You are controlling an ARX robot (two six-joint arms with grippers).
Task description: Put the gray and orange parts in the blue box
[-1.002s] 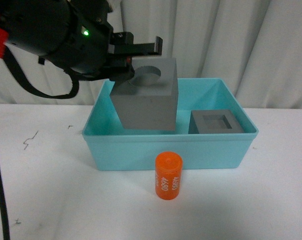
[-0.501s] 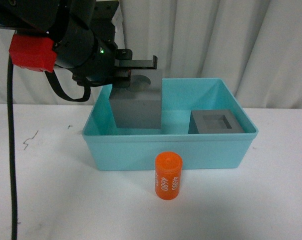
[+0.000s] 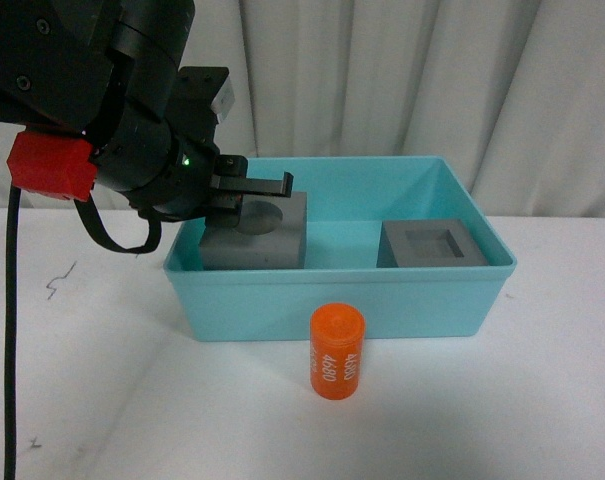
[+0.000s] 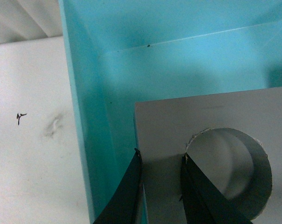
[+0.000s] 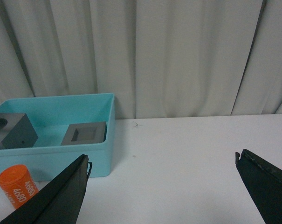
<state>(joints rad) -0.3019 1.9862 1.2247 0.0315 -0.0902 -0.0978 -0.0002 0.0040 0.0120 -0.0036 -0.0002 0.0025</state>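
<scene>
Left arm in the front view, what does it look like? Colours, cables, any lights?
The left arm is bulky and matte black, with a red block on its side, a small green light and a black cable hanging from it. Its fingers are thin, black and tapered.

On the table (image 3: 502,420), the box (image 3: 342,300) holds the round-hollowed cube (image 3: 254,245) at its left end and the square-hollowed cube (image 3: 437,245) at its right; the cylinder (image 3: 338,353) stands just before the box.
</scene>
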